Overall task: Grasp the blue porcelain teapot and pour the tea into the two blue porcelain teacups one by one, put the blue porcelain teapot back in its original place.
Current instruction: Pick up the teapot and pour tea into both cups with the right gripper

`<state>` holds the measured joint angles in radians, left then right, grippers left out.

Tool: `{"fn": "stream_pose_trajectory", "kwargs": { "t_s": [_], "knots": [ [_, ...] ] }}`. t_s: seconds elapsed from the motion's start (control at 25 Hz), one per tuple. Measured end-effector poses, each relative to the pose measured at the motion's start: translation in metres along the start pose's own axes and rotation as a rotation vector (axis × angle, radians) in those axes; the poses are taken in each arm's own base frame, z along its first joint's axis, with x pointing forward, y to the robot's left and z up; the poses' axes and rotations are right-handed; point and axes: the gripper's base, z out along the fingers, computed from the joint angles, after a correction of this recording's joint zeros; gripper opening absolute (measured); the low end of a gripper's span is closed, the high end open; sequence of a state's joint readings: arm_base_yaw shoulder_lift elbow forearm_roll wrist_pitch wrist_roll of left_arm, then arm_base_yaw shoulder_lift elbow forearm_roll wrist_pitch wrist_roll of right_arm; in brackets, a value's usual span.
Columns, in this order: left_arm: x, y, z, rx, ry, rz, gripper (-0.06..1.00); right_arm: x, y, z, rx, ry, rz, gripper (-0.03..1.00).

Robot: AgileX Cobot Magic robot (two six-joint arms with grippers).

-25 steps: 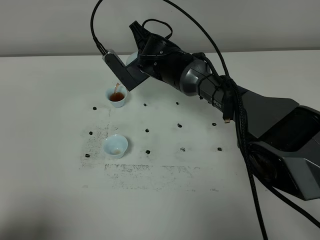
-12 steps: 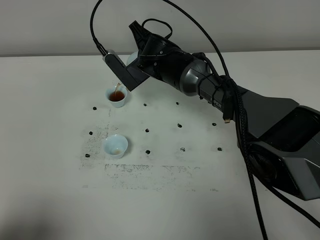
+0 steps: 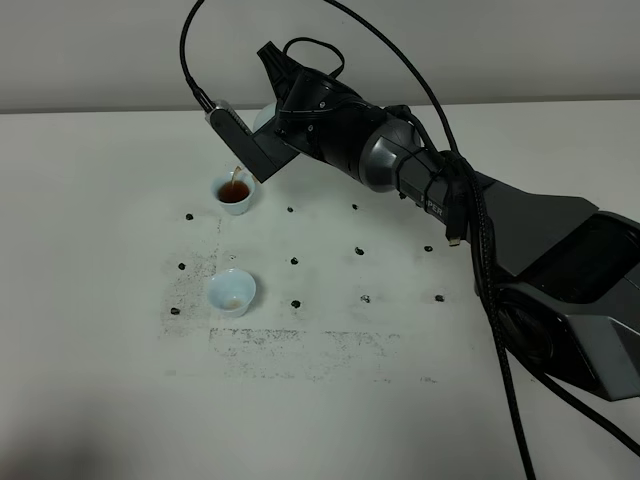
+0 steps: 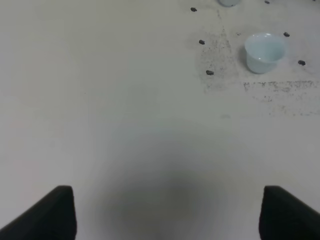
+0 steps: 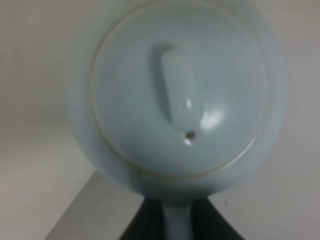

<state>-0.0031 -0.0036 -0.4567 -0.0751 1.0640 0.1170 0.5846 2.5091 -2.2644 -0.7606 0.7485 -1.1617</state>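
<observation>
Barely anything shifts from a second ago: your right arm holds its pose and only the tea stream thins. Left gripper (image 4: 167, 215) hangs spread wide over the table (image 4: 125, 125). Near teacup (image 3: 231, 291), left of centre in the high view, is pale inside. Far teacup (image 3: 234, 194), above it, holds brown tea. Right gripper (image 5: 177, 222) pinches the handle of the blue porcelain teapot (image 5: 177, 95), tipped above that cup, upper left-centre.

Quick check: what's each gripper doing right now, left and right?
Left gripper: open, holding nothing.
Right gripper: shut on the handle of the blue porcelain teapot.
</observation>
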Motion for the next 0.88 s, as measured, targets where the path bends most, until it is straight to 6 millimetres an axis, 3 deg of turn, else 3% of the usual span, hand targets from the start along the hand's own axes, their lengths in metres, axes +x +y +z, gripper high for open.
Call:
{"fn": "stream_pose_trajectory", "kwargs": {
  "t_s": [0.88],
  "knots": [
    [0.0000, 0.0000, 0.0000, 0.000, 0.000, 0.000, 0.75, -0.0019, 0.0013, 0.0000, -0.014, -0.021, 0.027, 0.08]
  ]
}}
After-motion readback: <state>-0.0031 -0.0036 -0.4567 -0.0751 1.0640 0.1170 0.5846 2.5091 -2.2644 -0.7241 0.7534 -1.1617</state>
